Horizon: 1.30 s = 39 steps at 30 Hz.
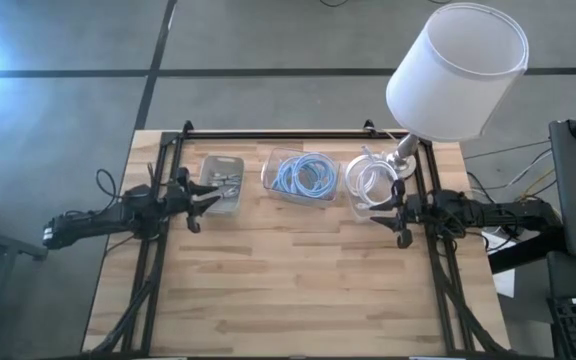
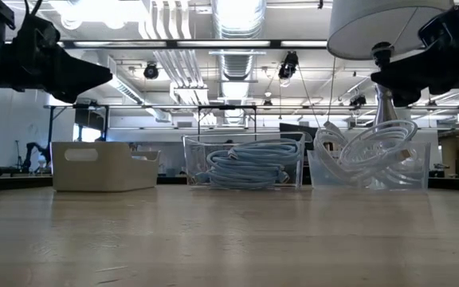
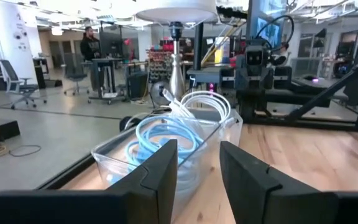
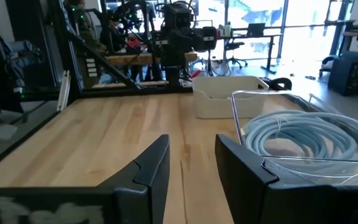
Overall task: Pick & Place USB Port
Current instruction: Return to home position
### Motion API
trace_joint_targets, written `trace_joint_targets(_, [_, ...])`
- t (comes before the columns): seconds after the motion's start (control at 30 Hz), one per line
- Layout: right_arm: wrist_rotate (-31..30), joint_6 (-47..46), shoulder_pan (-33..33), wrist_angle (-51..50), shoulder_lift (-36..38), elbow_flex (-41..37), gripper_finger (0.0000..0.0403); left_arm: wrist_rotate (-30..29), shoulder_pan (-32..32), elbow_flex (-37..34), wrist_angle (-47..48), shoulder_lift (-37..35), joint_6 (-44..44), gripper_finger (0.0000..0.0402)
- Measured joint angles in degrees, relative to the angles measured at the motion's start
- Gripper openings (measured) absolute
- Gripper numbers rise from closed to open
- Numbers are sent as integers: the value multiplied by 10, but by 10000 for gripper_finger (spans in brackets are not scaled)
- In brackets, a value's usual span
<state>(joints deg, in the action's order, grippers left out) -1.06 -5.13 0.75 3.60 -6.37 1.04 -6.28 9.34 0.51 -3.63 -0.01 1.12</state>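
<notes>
Parted jaws, gripping nothing, show on both arms above the wooden table point(image 1: 298, 290). A coil of blue cables point(image 1: 305, 175) fills the middle transparent bin point(image 1: 266, 176), which stands in a row of three containers along the table's far side. To the left of that bin sits the off-white bin point(image 1: 222, 158); small items lie inside it, too small to identify. The left gripper point(image 1: 204, 203) hangs raised beside the off-white bin's outer, nearer corner and points toward the middle bin. To the right of the middle bin, looped white cables point(image 1: 373, 180) rest in the right transparent bin point(image 2: 319, 179). The right gripper point(image 1: 400, 212) is raised at that bin's outer, nearer side and faces back toward the middle bin. A white-shaded lamp point(image 1: 456, 72) stands behind the right bin.
</notes>
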Motion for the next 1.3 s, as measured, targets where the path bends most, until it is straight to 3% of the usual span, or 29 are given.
trace_joint_targets(0.27, [-1, 43, 0, -3, 0, 0, 116, 0, 0, 0, 7, 1, 5, 124])
trace_joint_targets(0.8, [-1, 38, 0, -3, -1, 0, 135, -3, 0, -1, 15, 1, 2, 124])
trace_joint_targets(1.0, [-80, 66, -1, -5, -5, 0, 127, -3, 0, 0, 15, 1, 2, 124])
trace_joint_targets(1.3, [-84, 70, 0, -5, -5, 0, 115, -3, 0, 0, 15, 1, 1, 124])
